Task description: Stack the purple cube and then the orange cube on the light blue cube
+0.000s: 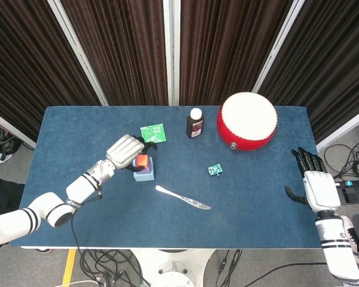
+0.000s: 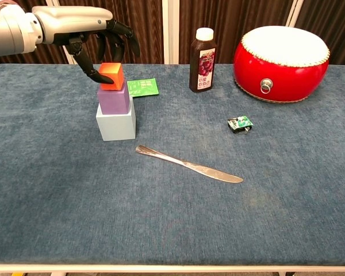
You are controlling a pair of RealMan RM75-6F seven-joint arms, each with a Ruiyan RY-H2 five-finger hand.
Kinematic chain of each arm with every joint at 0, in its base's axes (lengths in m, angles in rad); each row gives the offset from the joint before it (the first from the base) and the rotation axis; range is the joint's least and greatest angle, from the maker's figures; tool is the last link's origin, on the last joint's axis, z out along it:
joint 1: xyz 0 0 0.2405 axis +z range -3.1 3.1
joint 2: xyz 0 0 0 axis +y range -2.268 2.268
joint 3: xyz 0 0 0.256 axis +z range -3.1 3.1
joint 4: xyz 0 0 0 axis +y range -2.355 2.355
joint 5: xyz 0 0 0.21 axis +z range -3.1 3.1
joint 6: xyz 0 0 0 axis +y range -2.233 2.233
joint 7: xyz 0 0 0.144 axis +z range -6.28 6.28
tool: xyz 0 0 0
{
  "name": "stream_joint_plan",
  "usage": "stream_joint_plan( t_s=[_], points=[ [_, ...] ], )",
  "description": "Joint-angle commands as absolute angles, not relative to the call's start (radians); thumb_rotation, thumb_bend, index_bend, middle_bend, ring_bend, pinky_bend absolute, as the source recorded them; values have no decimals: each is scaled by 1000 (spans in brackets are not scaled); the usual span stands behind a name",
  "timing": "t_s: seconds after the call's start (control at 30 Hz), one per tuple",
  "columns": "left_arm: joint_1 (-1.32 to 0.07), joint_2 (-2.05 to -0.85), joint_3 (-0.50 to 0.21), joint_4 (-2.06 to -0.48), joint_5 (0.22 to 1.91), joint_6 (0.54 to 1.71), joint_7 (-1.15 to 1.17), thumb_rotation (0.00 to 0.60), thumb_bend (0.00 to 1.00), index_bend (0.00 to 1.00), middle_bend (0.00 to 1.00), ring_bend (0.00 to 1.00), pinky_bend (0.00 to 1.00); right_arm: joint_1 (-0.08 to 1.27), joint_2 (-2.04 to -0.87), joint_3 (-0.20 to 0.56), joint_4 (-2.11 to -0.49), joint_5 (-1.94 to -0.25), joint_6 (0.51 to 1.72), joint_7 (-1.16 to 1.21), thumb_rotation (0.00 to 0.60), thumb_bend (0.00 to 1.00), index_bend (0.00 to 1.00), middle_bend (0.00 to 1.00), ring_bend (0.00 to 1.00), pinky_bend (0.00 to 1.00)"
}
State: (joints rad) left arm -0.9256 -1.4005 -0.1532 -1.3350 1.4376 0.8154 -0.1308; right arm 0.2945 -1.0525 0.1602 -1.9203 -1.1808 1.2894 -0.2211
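Square the small orange cube (image 2: 111, 76), pinched in the left hand (image 2: 95, 35), on the purple cube (image 2: 114, 99) topping the light blue cube (image 2: 115, 123) (apparently touching), then release gently.

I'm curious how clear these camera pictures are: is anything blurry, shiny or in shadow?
Chest view: sharp, evenly lit; the knife shows a soft sheen, and the left hand holding the orange cube is crisp. Head view: also sharp, with only faint shadows on the table; the curtains behind are dark.
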Motion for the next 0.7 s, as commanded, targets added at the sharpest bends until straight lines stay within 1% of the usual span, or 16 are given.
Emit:
stream_joint_plan(
  t_s=[0.03,0.7],
  points=[
    [-927,-1403,-154,-1333,1432,816,-126,600,283,359,615,405,473,294,-1052,161,-1920,-1178,1290,-220,600,221,0,0,0,0],
    [-925,-1425,-143,-1314,1411,819,-127,600,277,355,609,405,472,294,-1050,162,-1922,-1175,1288,-221,600,220,0,0,0,0]
  ],
)
